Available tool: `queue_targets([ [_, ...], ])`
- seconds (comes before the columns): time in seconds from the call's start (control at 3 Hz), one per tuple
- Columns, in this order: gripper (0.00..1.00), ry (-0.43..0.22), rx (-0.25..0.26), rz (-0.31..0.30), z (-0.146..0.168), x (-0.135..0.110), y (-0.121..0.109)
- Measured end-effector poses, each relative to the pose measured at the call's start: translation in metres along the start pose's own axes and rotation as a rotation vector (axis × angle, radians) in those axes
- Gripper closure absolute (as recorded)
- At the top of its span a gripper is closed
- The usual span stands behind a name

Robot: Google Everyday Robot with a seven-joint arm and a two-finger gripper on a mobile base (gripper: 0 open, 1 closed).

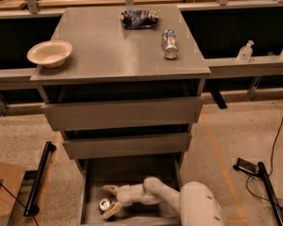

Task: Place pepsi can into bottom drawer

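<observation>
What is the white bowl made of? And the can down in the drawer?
The bowl looks like paper or foam: dull, off-white, with a thin rim. The pepsi can looks like metal, because its top shines silver. It sits in the bottom drawer, which may be grey painted metal or board. The claw is right by the can, with its fingers apart.

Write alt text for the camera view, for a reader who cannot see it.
A white robot arm reaches into the open bottom drawer of a grey cabinet, its gripper open around the pepsi can on the drawer floor. On top sit a bowl, a chip bag and a plastic bottle.
</observation>
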State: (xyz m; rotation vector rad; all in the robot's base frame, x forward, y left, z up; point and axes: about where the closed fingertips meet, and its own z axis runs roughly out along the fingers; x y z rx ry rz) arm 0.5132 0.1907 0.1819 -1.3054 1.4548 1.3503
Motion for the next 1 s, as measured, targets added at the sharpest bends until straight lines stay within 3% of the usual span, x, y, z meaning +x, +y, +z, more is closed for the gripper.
queue_targets([
  [0.33, 0.0, 0.01, 0.051, -0.053, -0.017, -0.02, -0.008],
  [0.67, 0.0, -0.021, 0.116, -0.111, -0.036, -0.055, -0.018],
  [1.0, 0.0, -0.027, 0.125, -0.114, -0.039, -0.058, -0.018],
])
